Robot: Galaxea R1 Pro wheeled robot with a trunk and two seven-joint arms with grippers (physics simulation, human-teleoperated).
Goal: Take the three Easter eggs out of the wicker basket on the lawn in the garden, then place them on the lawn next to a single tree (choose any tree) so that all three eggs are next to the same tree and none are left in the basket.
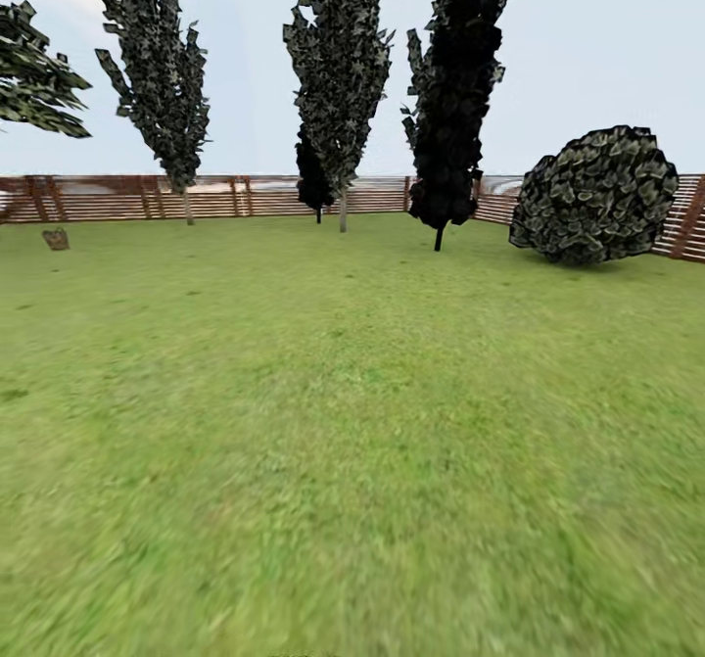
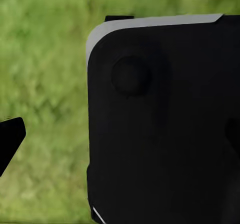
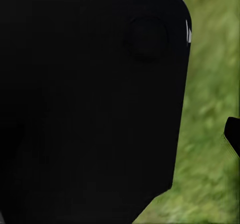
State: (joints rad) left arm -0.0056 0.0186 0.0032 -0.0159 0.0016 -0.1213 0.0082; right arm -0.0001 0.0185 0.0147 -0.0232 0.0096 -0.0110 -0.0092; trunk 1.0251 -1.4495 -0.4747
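Note:
The lawn (image 1: 352, 422) spreads wide and flat in the head view, ringed by the garden's brown slat fence (image 1: 117, 197). Far off at the left, near the fence, stands a small tan-brown shape (image 1: 56, 238) that looks like the wicker basket; it is too small to see inside. The Easter eggs are out of view. Each wrist view looks along a black robot panel (image 2: 160, 124) (image 3: 90, 104) down to grass. One dark fingertip (image 2: 10, 136) shows at the edge of the left wrist view, and another fingertip (image 3: 233, 134) in the right wrist view. Neither view shows how the jaws stand.
Two tall columnar trees with thin trunks (image 1: 162, 79) (image 1: 340, 70) and a near-black one (image 1: 455, 89) stand along the far fence. A round dark bush (image 1: 594, 195) sits at the right. Foliage of another tree (image 1: 29, 70) hangs at the upper left, trunk out of view.

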